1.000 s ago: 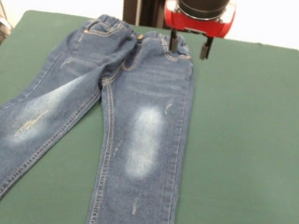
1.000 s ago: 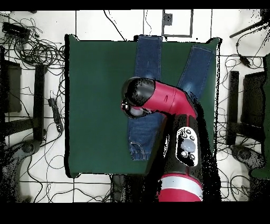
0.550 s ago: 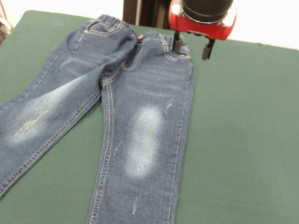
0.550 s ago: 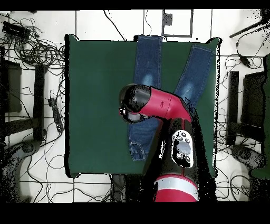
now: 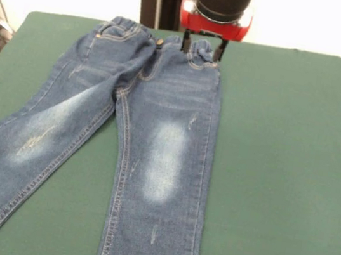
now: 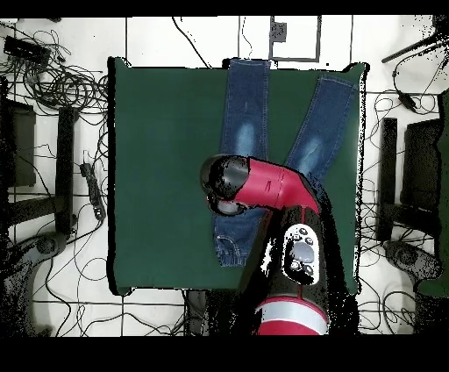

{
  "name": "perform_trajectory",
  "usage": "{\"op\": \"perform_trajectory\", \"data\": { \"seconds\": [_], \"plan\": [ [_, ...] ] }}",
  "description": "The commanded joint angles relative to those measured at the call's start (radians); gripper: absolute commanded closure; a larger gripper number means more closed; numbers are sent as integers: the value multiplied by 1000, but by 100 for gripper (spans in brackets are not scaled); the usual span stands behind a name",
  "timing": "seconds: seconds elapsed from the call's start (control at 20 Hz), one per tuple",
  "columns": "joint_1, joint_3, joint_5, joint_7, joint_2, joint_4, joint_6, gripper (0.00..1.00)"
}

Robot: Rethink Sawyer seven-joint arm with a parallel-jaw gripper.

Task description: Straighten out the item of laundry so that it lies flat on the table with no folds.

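The item of laundry (image 5: 174,102), small blue denim jeans with faded thigh patches, lies front up on the green table (image 5: 282,151). Its waistband is at the far side and its two legs spread apart toward the near edge. The cloth wrinkles around the crotch and the left hip. My gripper (image 5: 202,45) hangs open well above the top of the right leg, short of the waistband. In the overhead view the jeans (image 6: 247,114) form a V on the table (image 6: 158,158), and the arm hides the gripper's fingers and part of the waistband.
A black column (image 5: 160,1) stands behind the table. Cables (image 6: 66,83) and dark stands (image 6: 66,167) lie on the floor on both sides of the table. Both leg ends reach the table's edge (image 6: 289,63) opposite the robot.
The gripper has shifted left in the front view, from beside the jeans' right edge to above the top of the right leg. The jeans have not moved.
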State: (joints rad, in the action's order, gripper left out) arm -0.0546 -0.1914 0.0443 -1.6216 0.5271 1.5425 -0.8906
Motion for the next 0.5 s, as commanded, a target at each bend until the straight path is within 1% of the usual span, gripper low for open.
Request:
{"op": "perform_trajectory", "data": {
  "seconds": [0.05,0.15,0.35,0.5],
  "plan": [
    [-6,31,-41,-146,-38,121,107,0],
    [-3,29,-42,-165,-56,112,131,0],
    [-6,48,-18,-179,-71,138,172,0],
    [-17,60,-2,-186,-104,121,188,0]
  ]
}}
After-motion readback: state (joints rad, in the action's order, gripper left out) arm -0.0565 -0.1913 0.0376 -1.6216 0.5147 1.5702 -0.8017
